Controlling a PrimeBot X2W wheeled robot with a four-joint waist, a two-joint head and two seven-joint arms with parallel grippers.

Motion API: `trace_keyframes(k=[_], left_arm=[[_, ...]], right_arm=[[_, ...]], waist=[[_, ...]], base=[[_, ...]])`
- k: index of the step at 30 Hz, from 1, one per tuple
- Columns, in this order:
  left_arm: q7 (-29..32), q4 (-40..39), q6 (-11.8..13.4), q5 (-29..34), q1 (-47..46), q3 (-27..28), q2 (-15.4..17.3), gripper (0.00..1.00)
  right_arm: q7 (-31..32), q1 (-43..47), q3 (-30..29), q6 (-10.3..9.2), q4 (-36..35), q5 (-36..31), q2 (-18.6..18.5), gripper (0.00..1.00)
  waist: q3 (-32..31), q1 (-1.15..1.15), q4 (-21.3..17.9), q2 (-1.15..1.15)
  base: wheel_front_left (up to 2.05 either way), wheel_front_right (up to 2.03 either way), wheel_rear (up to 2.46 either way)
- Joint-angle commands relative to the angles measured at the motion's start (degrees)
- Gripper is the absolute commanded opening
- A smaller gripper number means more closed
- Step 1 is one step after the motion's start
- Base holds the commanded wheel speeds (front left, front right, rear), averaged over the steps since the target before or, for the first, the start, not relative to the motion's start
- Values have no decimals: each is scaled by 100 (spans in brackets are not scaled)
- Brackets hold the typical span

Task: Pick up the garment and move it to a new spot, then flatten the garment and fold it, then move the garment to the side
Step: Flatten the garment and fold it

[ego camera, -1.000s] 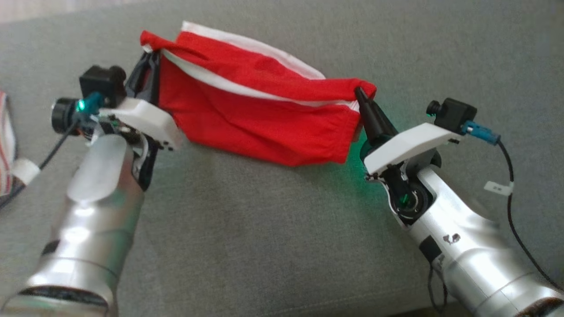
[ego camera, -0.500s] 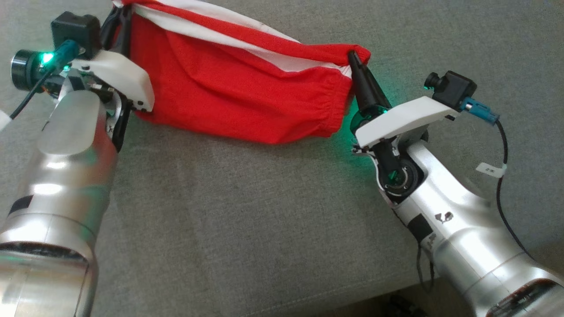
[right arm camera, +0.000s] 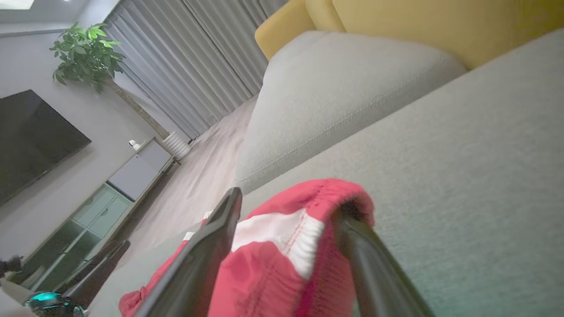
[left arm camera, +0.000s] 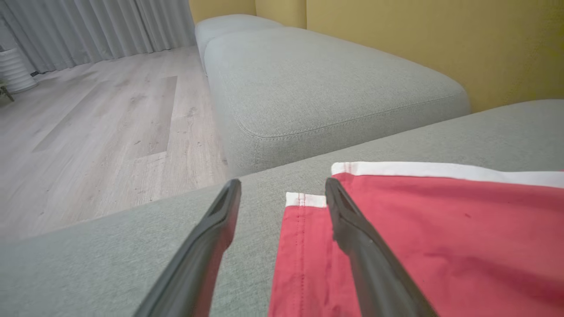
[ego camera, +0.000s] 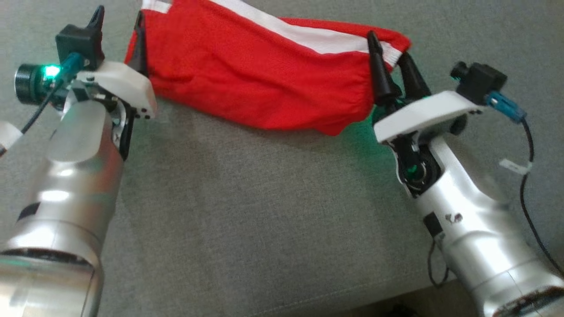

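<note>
While left gripper [ego camera: 119, 22] gapes, right gripper [ego camera: 387, 46] too, garment [ego camera: 264, 79] on sofa [ego camera: 264, 220]

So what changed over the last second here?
The left claw and the right claw, earlier shut on the ends of the red shorts, have opened and let go. The shorts lie on the grey sofa cushion, still spread between both arms.

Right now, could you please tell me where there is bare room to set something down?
The widest free patch is the grey fabric cushion on the robot's side of the red garment with white stripes. More bare cushion lies right of the right end effector. It's crowded at the garment's ends, around the left end effector and the right one.
</note>
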Motion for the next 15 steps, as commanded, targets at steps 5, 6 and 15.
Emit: trace_keyframes(k=[5,6,15], left_arm=[[-69,-579,190,-141,503,333,180,100],[-69,-655,201,-181,642,386,164,100],[-70,-1583,428,-198,1853,788,93,100]], right_arm=[[-78,605,-367,22,-103,-949,125,100],[-78,687,-418,22,-27,-1091,139,100],[-78,1099,-781,22,323,-1342,189,100]], waist=[[-214,0,109,0],[-254,0,125,0],[-636,0,314,0]], base=[[0,0,0],[0,0,0],[0,0,0]])
